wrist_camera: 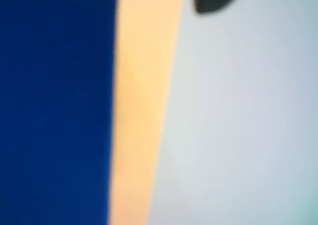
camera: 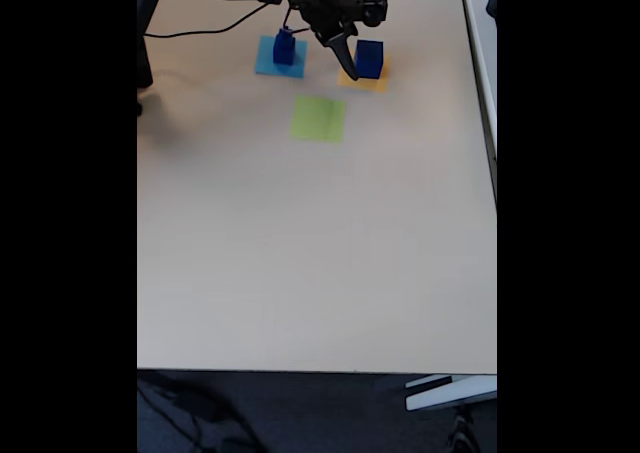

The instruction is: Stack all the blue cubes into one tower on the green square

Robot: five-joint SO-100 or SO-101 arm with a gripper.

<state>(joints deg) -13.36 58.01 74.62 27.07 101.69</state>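
I judge the large blue cube (camera: 369, 58) rigid and light, best pinched across flat sides; my tool (camera: 349, 61), state unclear, hangs beside it.

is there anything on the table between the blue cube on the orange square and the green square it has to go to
Nothing visible. In the fixed view the dark-blue cube sits on the flat orange-yellow square, and only bare tabletop separates it from the flat yellow-green square. The black gripper hangs beside the cube.

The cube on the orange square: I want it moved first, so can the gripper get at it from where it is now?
Probably yes. In the fixed view the gripper hangs just left of that cube on the orange square, with nothing between them.
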